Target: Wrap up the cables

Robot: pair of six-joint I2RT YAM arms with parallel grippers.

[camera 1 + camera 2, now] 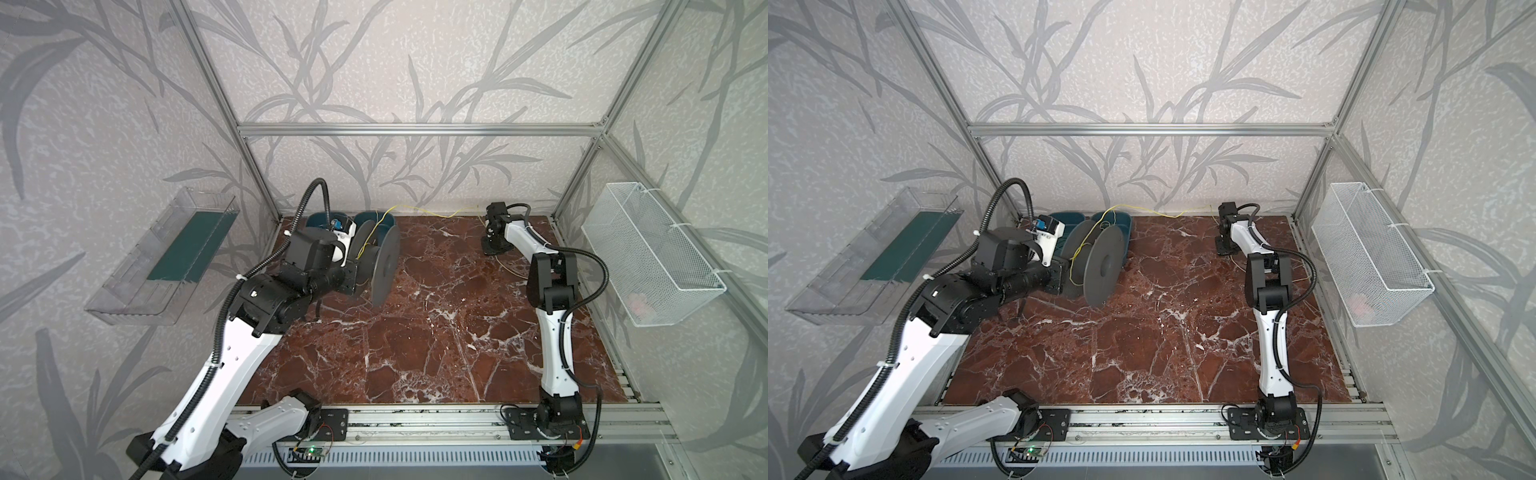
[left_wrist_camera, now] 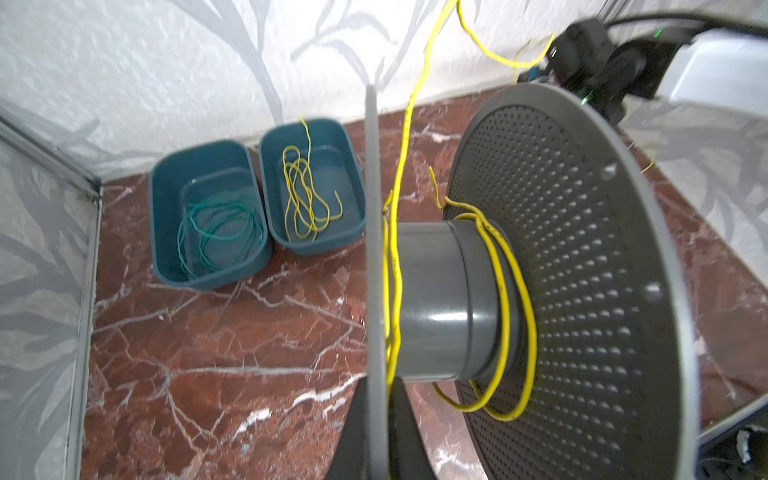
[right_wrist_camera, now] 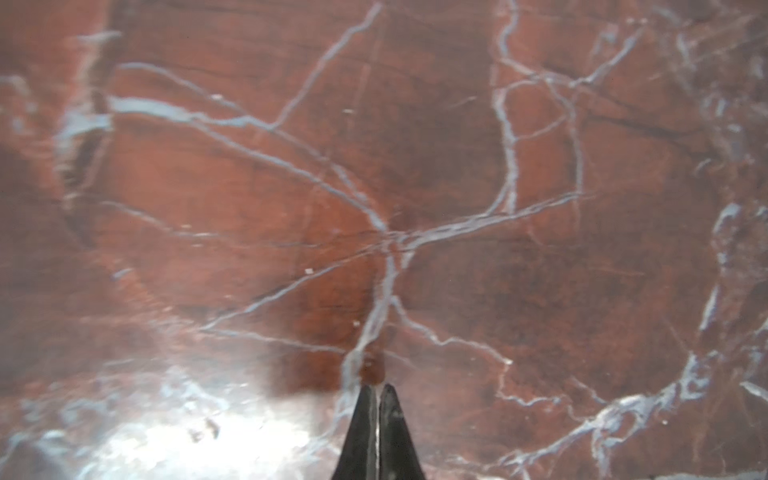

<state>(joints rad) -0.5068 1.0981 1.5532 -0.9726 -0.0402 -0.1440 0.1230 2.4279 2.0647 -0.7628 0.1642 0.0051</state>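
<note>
Grey spool pinched in left gripper; right gripper closed.

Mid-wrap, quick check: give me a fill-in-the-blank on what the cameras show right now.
The left gripper is shut on the flange of the gray ___.
The cables wound on it are ___ in colour.
The teal bin beside the yellow-wire bin holds ___ wires.
The right gripper is ___.
Missing words: spool; yellow; green; shut.
</note>
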